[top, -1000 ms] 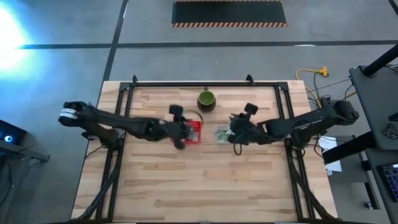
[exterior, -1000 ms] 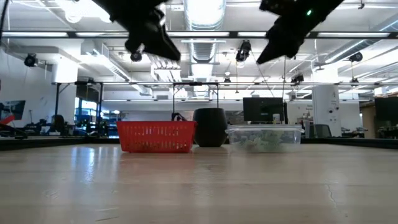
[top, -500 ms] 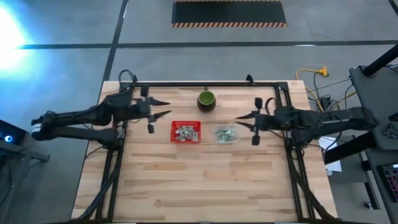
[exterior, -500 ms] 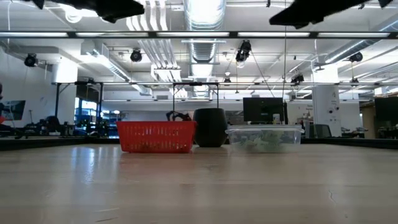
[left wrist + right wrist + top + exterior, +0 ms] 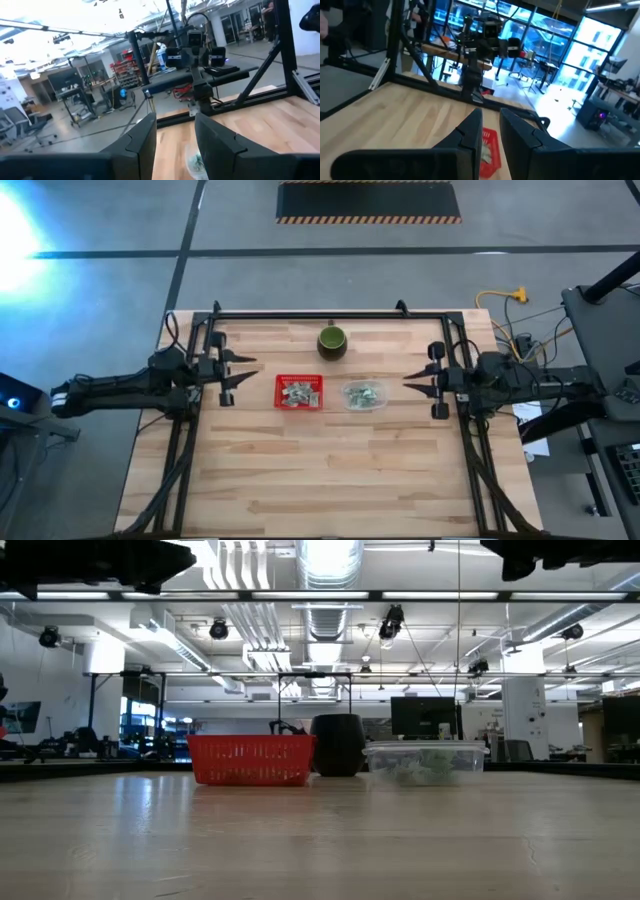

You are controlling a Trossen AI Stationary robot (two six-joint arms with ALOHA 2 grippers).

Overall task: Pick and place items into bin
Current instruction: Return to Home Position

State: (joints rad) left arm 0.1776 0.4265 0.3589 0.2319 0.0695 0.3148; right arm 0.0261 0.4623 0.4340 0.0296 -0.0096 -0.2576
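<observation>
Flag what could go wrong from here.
1. The red basket and the clear bin sit close together, so an off-centre drop could land between them or in the wrong one.
2. The dark green cup stands just beyond both, so a reach from either side might tip it.

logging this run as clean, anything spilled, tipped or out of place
Nothing stands out. The red basket and clear bin sit level side by side with packets inside, the green cup stands upright behind them, and the left hand and right hand hang open off to either side.
</observation>
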